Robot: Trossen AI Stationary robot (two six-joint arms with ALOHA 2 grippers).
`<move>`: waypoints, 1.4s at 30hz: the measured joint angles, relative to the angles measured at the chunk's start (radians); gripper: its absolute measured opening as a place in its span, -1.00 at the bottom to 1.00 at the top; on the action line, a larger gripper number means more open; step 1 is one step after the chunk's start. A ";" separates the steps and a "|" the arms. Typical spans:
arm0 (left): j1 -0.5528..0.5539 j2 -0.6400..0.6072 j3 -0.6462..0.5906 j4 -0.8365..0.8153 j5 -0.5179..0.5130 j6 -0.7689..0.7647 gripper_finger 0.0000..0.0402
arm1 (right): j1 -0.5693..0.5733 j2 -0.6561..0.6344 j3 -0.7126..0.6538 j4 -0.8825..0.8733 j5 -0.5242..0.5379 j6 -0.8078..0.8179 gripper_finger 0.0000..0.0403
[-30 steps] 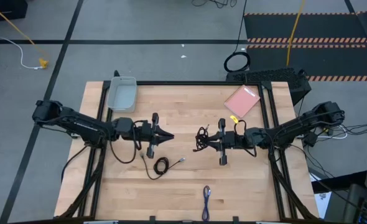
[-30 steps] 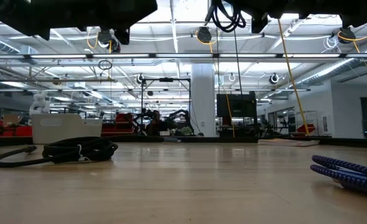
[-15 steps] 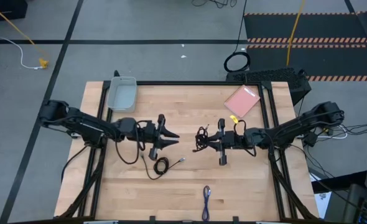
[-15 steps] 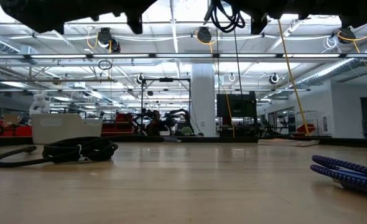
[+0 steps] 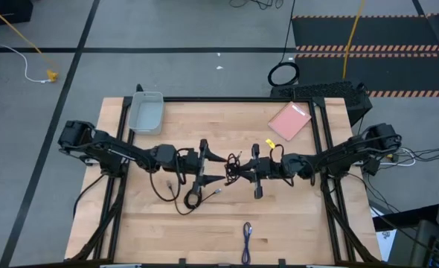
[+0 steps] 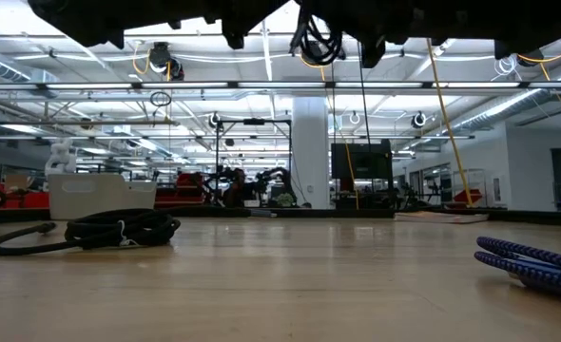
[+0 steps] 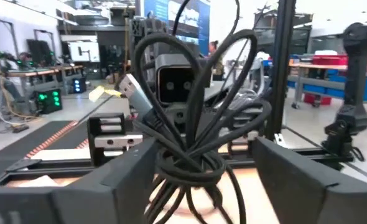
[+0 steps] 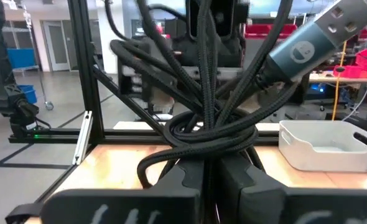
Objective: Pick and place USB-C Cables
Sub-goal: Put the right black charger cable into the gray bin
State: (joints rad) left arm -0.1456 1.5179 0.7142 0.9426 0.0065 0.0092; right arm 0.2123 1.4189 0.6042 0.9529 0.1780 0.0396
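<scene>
Mid-table, right gripper [image 5: 238, 170] fingers pinch a black cable [image 5: 234, 165], left gripper's [image 5: 218, 170] spread

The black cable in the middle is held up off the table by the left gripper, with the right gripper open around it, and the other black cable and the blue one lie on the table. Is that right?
One slip: the arms are swapped. The right wrist view shows the right gripper shut on the lifted black cable; the left wrist view shows the left gripper open around it. The other black cable and the blue cable lie on the table.
</scene>
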 joint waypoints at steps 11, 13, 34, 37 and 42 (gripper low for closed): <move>-0.001 0.001 0.000 0.003 -0.070 0.054 0.77 | -0.013 0.053 0.028 0.006 0.000 0.001 -0.97; -0.001 0.001 0.000 0.006 -0.069 0.071 0.77 | -0.016 0.053 0.028 0.003 -0.001 0.010 -0.97; -0.002 0.001 0.013 0.016 -0.051 0.112 0.33 | -0.030 0.053 0.028 -0.001 0.000 0.051 -0.97; -0.002 0.001 0.013 0.009 -0.051 0.119 0.25 | -0.030 0.053 0.028 -0.001 0.000 0.050 -0.97; -0.002 0.001 0.013 0.007 -0.051 0.140 0.06 | -0.030 0.053 0.027 -0.001 0.000 0.051 -0.97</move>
State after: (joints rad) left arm -0.1474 1.5188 0.7273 0.9501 -0.0444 0.1495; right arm 0.1825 1.4715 0.6315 0.9524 0.1779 0.0902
